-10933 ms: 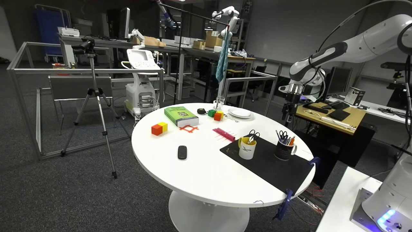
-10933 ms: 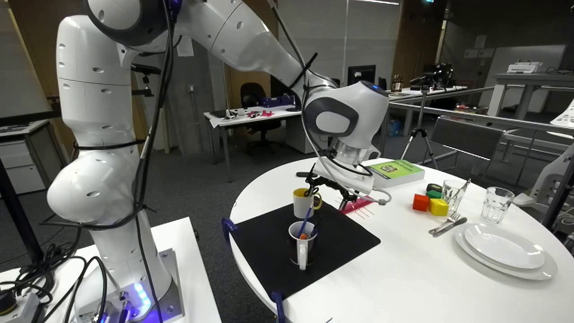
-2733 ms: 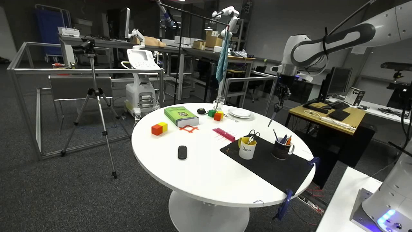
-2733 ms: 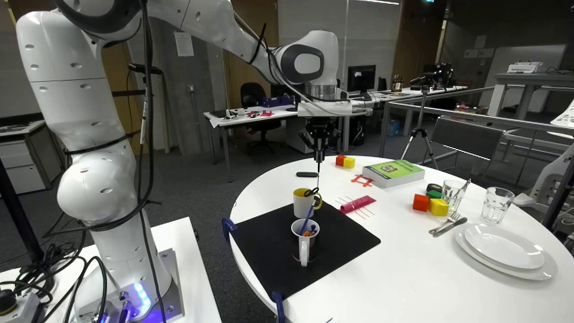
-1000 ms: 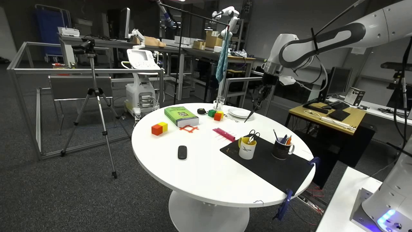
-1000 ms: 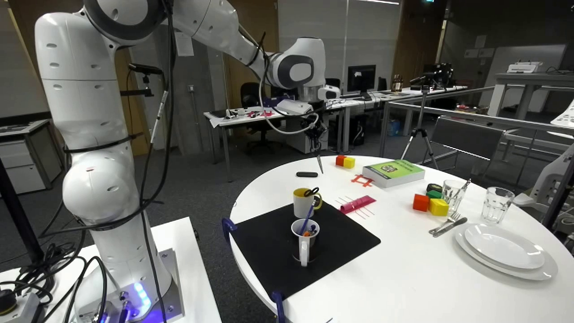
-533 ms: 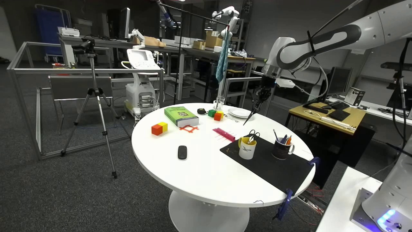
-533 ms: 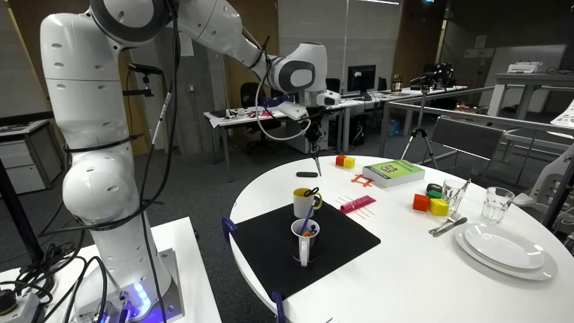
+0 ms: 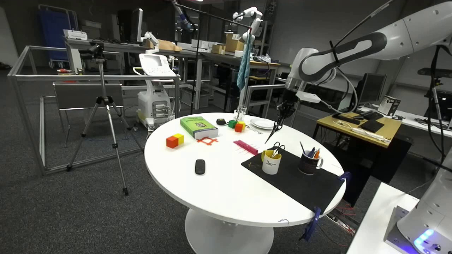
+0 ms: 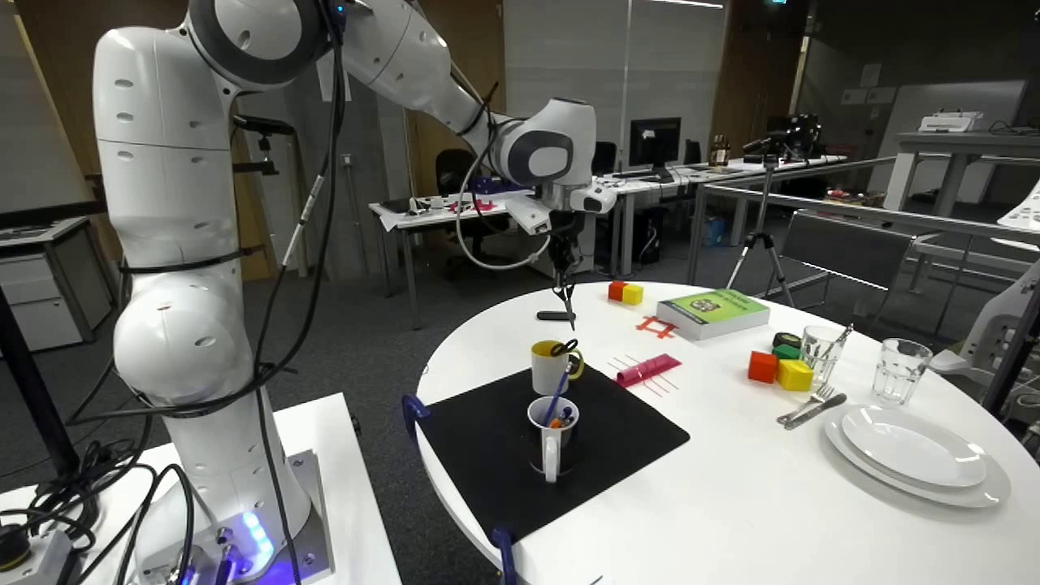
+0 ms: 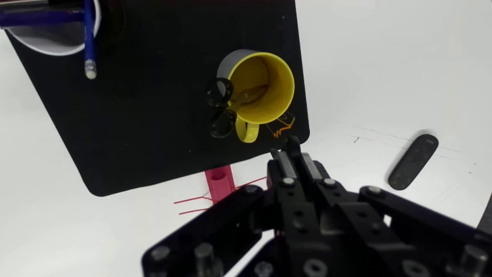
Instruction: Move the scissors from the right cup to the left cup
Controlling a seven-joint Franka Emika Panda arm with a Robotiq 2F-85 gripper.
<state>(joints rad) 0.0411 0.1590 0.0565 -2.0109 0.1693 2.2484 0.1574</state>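
Scissors [image 9: 271, 134] slant tip-down from the gripper [image 11: 295, 157], clamped narrow on them, near the yellow-lined white mug [image 9: 271, 165], clear of the black mug [image 9: 308, 165]. Lower than half a second ago, they appear bound for insertion next.

In both exterior views, the round white tabletop [image 9: 226, 190] is bright, the dark grey carpet [image 9: 88, 211] dim. In the wrist view, the oblong black remote control [image 11: 413, 161] casts a soft shadow; the black jointed gripper [image 11: 295, 157] is out of focus toward the bottom.
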